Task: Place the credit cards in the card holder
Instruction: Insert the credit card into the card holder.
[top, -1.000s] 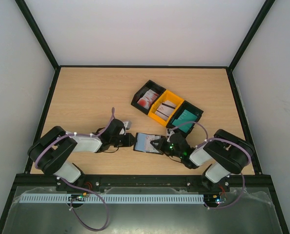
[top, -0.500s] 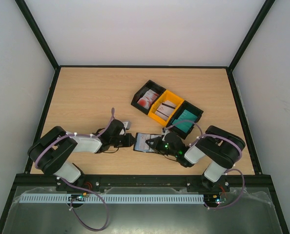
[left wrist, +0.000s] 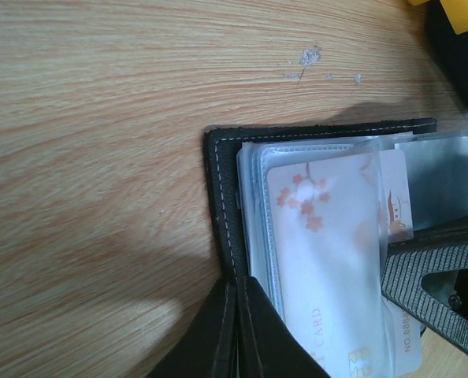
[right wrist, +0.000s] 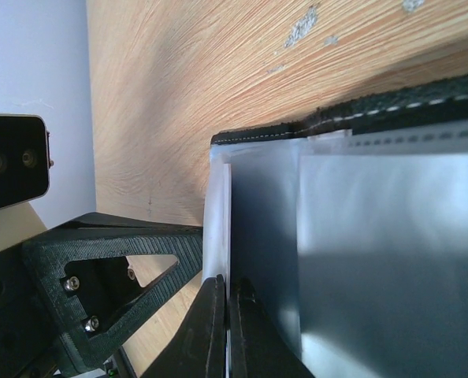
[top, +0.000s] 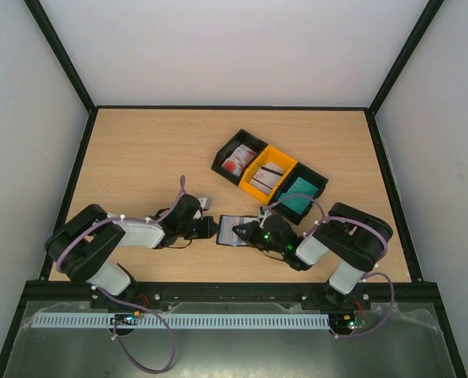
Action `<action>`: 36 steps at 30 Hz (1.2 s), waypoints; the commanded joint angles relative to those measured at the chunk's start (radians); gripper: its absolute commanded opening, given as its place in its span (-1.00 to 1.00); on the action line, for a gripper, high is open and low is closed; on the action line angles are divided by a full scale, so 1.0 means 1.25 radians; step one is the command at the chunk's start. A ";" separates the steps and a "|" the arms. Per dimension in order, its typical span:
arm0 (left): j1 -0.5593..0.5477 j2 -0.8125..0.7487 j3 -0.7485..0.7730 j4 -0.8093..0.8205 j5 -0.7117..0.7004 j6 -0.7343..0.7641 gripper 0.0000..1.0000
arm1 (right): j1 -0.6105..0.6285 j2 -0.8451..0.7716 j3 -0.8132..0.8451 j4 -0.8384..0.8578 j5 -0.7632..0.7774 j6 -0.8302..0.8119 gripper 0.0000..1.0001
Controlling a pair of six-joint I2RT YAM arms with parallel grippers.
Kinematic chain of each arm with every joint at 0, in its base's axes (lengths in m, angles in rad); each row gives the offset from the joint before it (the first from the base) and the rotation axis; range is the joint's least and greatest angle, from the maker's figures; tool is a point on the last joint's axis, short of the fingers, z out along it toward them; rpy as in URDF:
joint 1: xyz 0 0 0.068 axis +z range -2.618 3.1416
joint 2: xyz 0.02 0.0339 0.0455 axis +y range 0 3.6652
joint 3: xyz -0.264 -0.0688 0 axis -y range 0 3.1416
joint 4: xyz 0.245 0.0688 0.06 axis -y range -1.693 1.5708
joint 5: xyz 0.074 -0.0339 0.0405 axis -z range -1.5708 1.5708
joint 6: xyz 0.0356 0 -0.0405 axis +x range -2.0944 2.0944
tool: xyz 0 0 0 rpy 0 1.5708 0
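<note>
Table (top: pixel 155 150): light wood-grain top, black frame along its edges, small pale scuffs (left wrist: pixel 305 57) in the surface.
Lying on it:
- card holder (top: pixel 230 228), black, open, clear sleeves upward, at 6 o'clock from centre.
- three open trays touching in one slanted row at 2 o'clock: far black tray (top: pixel 248 138), yellow tray (top: pixel 281 155), near black tray (top: pixel 317 177).

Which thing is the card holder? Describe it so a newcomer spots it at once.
On the wooden table, look on the near side of the slanted row of three trays, between the left gripper and right gripper. The card holder lies open there: a black stitched wallet with clear sleeves and a blossom-printed white card, flat, unlike the boxy plastic trays.
</note>
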 commanded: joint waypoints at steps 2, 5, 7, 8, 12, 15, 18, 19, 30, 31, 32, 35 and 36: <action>-0.019 0.001 -0.017 -0.015 0.026 -0.003 -0.90 | 0.013 -0.005 0.017 -0.039 0.025 -0.004 -0.94; -0.019 -0.009 -0.018 -0.020 0.019 -0.002 -0.90 | 0.017 -0.053 0.020 -0.108 0.062 -0.021 -0.79; -0.019 -0.013 -0.018 -0.023 0.019 -0.001 -0.90 | 0.024 -0.083 0.026 -0.152 0.087 -0.034 -0.61; -0.019 -0.015 -0.016 -0.023 0.019 0.000 -0.90 | 0.027 -0.098 0.030 -0.175 0.097 -0.039 -0.53; -0.019 -0.015 -0.012 -0.024 0.024 0.002 -0.91 | 0.045 -0.135 0.054 -0.252 0.132 -0.062 -0.29; -0.019 -0.011 -0.009 -0.023 0.029 0.003 -0.93 | 0.065 -0.146 0.094 -0.341 0.168 -0.084 -0.21; -0.019 -0.007 -0.008 -0.017 0.038 0.005 -0.93 | 0.085 -0.139 0.139 -0.412 0.200 -0.103 -0.16; -0.019 -0.006 -0.007 -0.015 0.042 0.005 -0.93 | 0.089 -0.134 0.149 -0.429 0.205 -0.108 -0.15; -0.019 -0.035 -0.008 -0.035 0.022 0.014 -0.91 | 0.093 -0.243 0.177 -0.603 0.300 -0.149 0.13; -0.019 -0.035 -0.006 -0.036 0.024 0.014 -0.91 | 0.093 -0.260 0.180 -0.627 0.313 -0.150 0.18; -0.019 -0.034 -0.004 -0.037 0.028 0.013 -0.91 | 0.093 -0.273 0.182 -0.647 0.324 -0.149 0.22; -0.019 -0.036 0.002 -0.035 0.059 0.012 -0.91 | 0.093 -0.276 0.198 -0.707 0.336 -0.152 0.24; -0.019 -0.038 0.003 -0.035 0.064 0.011 -0.91 | 0.093 -0.272 0.202 -0.714 0.333 -0.154 0.24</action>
